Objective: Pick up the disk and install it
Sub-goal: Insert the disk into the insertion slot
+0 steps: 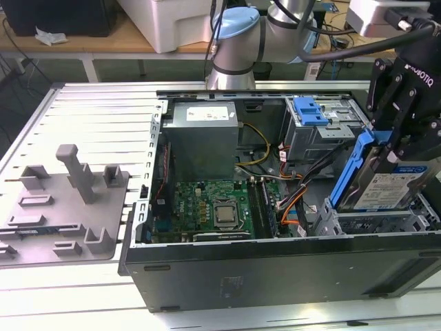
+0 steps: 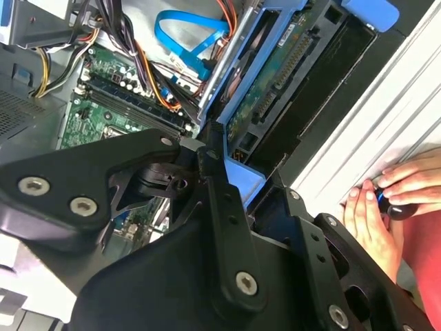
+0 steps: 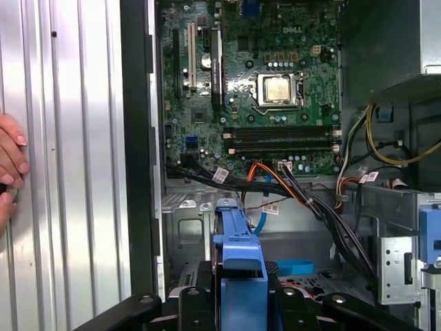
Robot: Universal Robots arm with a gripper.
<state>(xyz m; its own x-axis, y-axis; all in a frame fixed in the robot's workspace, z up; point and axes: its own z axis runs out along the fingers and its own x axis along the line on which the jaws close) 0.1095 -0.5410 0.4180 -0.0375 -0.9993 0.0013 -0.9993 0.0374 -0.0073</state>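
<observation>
This is a robotics lab or workshop. In the exterior view a robot arm (image 1: 234, 41) stands at twelve o'clock over a slotted aluminium table (image 1: 89, 117). An opened computer case (image 1: 275, 276) sits at centre, a grey fixture (image 1: 69, 207) at nine o'clock, and a bench (image 1: 89, 49) at eleven.

- one gripper (image 1: 398, 153), one disk (image 1: 386, 187) in its grasp;
- one open computer case (image 1: 275, 276) beneath it;
- one motherboard (image 1: 196, 200), one processor (image 1: 225, 214);
- one power supply (image 1: 203, 138);
- one blue latch bracket (image 1: 310, 110) just beside the gripper;
- one gray fixture (image 1: 62, 207), well apart from the gripper

Above the green motherboard (image 1: 200, 207) is free room. The tilted silver disk (image 1: 389, 189) in its blue rail and black-orange cables (image 1: 295, 200) crowd the grey metal drive cage (image 1: 375, 223).
</observation>
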